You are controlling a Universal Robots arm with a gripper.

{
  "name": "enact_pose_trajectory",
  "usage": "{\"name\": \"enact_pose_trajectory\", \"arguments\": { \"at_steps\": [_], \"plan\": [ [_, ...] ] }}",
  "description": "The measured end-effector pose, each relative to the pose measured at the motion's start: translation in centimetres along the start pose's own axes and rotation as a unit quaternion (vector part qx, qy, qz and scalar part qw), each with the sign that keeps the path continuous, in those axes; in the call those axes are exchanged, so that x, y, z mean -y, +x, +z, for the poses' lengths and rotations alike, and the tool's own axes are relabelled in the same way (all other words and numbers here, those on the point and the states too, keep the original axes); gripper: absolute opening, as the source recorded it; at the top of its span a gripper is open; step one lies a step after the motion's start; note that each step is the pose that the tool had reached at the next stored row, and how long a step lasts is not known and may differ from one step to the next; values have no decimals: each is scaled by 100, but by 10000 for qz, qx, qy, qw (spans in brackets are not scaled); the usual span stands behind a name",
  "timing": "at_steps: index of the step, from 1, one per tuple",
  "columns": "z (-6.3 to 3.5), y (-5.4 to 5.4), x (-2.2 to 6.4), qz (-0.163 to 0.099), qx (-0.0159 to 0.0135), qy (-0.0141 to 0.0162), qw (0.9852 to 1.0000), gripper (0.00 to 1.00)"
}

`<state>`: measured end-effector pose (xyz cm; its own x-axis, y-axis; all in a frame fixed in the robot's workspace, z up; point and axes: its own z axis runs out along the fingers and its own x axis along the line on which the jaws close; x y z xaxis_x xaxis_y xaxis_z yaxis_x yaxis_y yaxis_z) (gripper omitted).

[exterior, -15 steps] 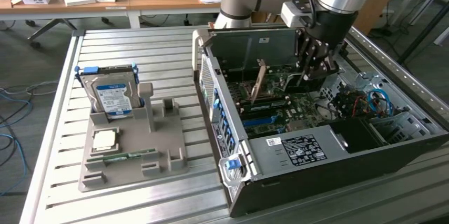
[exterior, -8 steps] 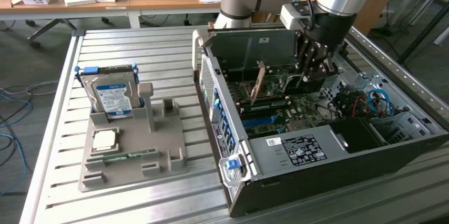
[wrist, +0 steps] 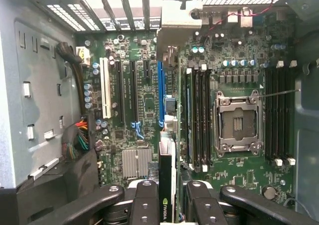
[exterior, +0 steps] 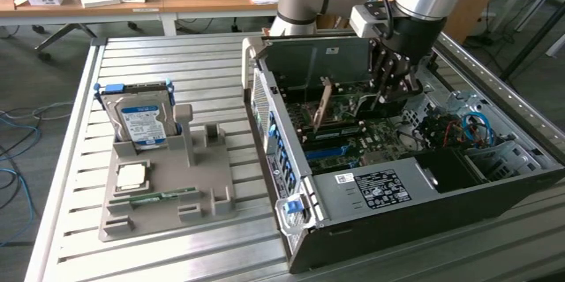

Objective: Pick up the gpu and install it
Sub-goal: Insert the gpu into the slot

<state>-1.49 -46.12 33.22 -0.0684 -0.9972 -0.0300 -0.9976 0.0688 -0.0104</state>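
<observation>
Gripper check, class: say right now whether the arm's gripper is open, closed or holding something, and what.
Gripper: closed on the gpu, held edge-on above the motherboard.

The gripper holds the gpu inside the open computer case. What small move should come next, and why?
Probably lower the gpu slowly, straight toward the motherboard. The gripper is shut on the card, which is seen edge-on. Its edge runs along the long blue slot, and it does not look seated yet.
</observation>
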Motion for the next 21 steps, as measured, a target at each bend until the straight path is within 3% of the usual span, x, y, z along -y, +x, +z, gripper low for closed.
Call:
{"name": "enact_pose_trajectory", "arguments": {
  "at_steps": [10, 16, 21],
  "plan": [
    [100, 5, -32, -13, 0, 0, 10000, 26],
    [103, 6, -33, -12, -1, -1, 10000, 26],
    [104, 11, -113, -12, 0, 2, 10000, 26]
  ]
}}
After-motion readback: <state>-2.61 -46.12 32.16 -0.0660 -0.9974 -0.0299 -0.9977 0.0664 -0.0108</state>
